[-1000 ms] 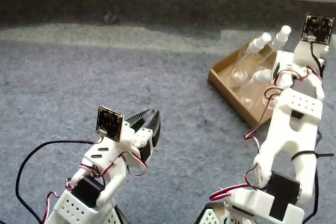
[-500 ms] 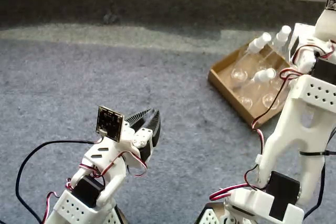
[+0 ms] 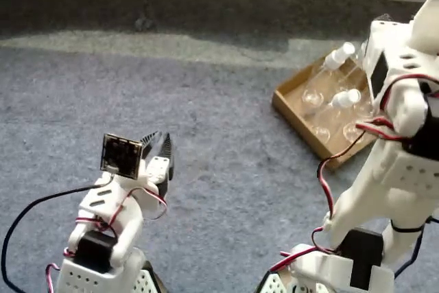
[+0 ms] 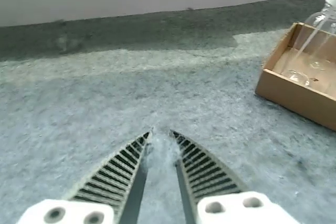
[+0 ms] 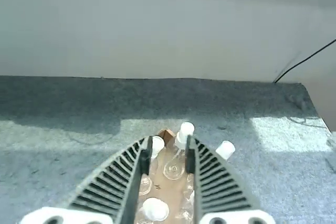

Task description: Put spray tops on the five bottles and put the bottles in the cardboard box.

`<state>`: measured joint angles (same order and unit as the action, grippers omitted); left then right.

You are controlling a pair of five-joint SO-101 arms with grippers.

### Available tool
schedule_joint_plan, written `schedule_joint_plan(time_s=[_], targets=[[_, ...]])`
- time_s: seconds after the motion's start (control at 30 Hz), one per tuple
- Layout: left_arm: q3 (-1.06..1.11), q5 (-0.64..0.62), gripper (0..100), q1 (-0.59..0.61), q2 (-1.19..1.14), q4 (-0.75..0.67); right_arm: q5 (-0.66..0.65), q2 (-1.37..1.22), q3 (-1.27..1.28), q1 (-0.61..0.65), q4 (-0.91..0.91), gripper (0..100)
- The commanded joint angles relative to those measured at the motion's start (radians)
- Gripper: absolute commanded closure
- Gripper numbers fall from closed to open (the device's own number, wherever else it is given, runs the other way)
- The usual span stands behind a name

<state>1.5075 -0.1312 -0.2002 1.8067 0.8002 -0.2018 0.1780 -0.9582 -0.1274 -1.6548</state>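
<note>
my right gripper (image 5: 168,144) hung a little open and empty over the capped bottles (image 3: 345,99) in the far-right box (image 3: 293,110); i judged a straight lift clear safest. left gripper (image 4: 161,136) shut, empty.

Right tool (image 5: 169,142) rose above the box (image 3: 291,104); left tool (image 4: 160,135) withdrew.

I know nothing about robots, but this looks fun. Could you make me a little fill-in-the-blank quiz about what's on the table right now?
1. The box holding the clear bottles is made of ____.
2. The spray tops on the bottles are ____ in colour.
3. The right gripper hangs over the box, while the left gripper, over the grey carpet, holds ____.

Missing words: cardboard; white; nothing.
</note>
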Motion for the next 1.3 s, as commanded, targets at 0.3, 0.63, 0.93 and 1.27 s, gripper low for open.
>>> schedule_joint_plan(time_s=[0.3, 0.63, 0.93, 1.27], targets=[[-0.228, 0.012, 100, 0.321, 0.005, 0.491, -0.002, 0.265, -0.105, 0.154, -0.114, 99.4], [-0.008, 0.012, 100, 0.326, 0.005, 0.494, -0.002, 0.664, 0.346, 0.251, -0.111, 99.4], [0.124, 0.012, 100, 0.332, 0.005, 0.499, -0.002, 0.966, 0.736, 0.266, -0.087, 99.4], [0.188, 0.011, 100, 0.367, 0.005, 0.516, -0.009, 1.33, 1.287, 0.266, 0.116, 99.4]])
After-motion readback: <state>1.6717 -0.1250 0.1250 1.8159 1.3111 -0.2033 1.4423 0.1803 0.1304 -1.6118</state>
